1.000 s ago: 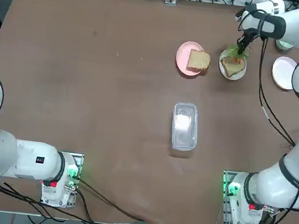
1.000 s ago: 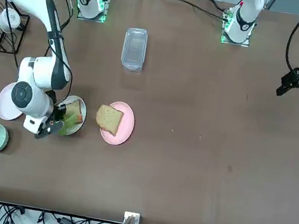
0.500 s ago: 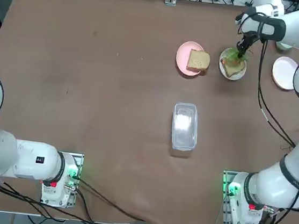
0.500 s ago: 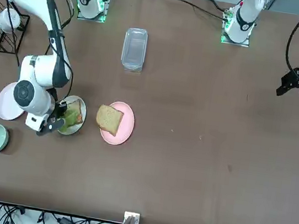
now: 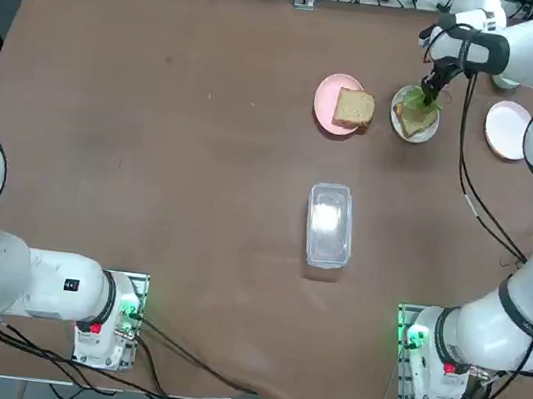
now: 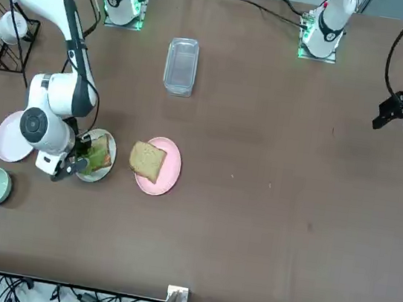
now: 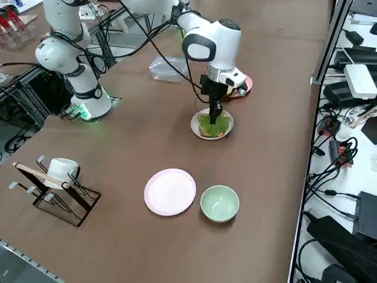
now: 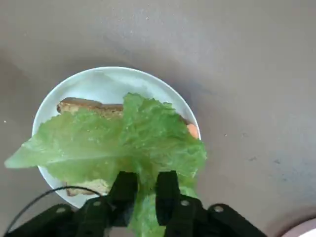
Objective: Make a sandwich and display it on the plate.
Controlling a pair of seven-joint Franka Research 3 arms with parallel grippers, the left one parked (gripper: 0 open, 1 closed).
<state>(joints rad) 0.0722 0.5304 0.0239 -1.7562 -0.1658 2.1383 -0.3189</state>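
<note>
Looking down its own fingers, the wrist camera is giving the closest account: a green lettuce leaf point(image 8: 118, 143) is lying spread over a toasted bread slice point(image 8: 81, 105) on the white plate point(image 8: 106, 81), and a small orange bit is peeking out at the leaf's edge, which no other view is showing. The right hand point(image 8: 146, 185) is sitting low over the plate with its two fingers point(image 8: 168, 190) standing narrowly apart, a ruffled part of the leaf running down between them; whether they are pressing the leaf or just flanking it is hard to settle from here. The top view is showing instead how things are lying on the desk point(image 5: 157, 149): the plate point(image 5: 428, 133) is sitting near the far edge, a pink plate point(image 5: 328, 101) just beside it is carrying a second bread slice point(image 5: 354, 107), and a clear lidded box point(image 5: 329, 224) is resting well apart, toward the middle. The side view is adding an empty pink plate point(image 7: 170, 191) and a pale green bowl point(image 7: 220, 203) just beside it, plus a wire rack point(image 7: 56, 188) holding a white cup point(image 7: 61, 168).
</note>
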